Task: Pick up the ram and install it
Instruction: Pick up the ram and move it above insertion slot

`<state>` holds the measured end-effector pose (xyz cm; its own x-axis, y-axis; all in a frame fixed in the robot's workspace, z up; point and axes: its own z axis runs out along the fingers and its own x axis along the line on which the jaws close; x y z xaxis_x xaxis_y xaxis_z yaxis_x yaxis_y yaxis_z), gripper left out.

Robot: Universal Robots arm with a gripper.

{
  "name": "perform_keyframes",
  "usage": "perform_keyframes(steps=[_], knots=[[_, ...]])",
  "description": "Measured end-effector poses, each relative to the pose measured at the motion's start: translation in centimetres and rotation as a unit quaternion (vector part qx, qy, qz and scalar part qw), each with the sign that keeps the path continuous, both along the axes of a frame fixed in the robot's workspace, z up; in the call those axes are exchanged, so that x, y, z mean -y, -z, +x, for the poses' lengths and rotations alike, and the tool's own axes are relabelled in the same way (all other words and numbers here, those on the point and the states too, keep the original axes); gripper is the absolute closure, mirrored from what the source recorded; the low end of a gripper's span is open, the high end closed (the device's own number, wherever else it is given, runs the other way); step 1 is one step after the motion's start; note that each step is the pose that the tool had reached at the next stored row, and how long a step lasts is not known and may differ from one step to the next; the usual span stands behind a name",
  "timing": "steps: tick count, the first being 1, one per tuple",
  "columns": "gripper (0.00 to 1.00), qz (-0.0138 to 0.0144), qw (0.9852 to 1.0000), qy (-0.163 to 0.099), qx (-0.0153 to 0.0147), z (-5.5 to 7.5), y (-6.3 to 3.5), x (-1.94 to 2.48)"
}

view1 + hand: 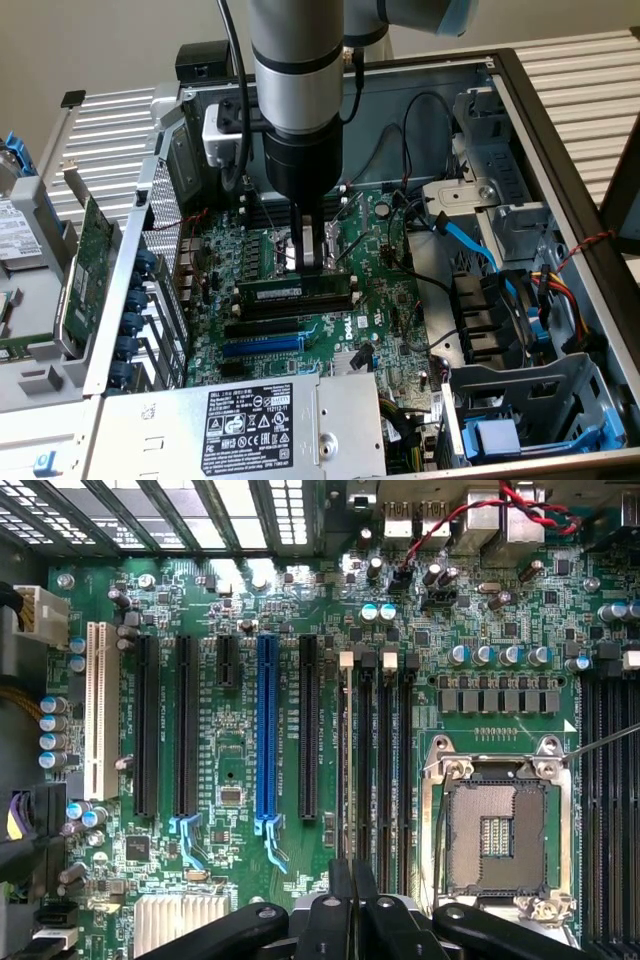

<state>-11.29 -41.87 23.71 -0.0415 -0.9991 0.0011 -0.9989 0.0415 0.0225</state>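
The ram (292, 290) is a dark-green stick with a small pale label. It stands upright along the memory slot (300, 306) closest to the expansion slots. My gripper (311, 262) comes straight down over it and is shut on the ram's top edge, right of the label. I cannot tell whether the stick is pushed fully home. In the wrist view the black fingers (330, 925) meet at the picture's edge. The ram (346, 780) runs edge-on from them along the outermost of several parallel memory slots (385, 770).
The open CPU socket (497, 835) lies right beside the memory slots. Black and blue expansion slots (262, 345) run parallel to the ram. The power supply (250, 420) sits at the front. A green card with a metal bracket (85, 260) stands outside the case, and cables (470, 240) and a drive cage crowd the exterior view's right.
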Motion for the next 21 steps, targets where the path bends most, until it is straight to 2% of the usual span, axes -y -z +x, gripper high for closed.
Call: perform_keyframes(steps=[5,10,21], knots=[[0.88,0.0,1.0,0.001,0.0012,-0.06,0.03,-0.01],[0.88,0.0001,1.0,0.002,0.0056,-0.18,0.04,-0.01],[0.88,-0.0001,1.0,0.007,0.0071,-0.3,0.18,-0.01]])
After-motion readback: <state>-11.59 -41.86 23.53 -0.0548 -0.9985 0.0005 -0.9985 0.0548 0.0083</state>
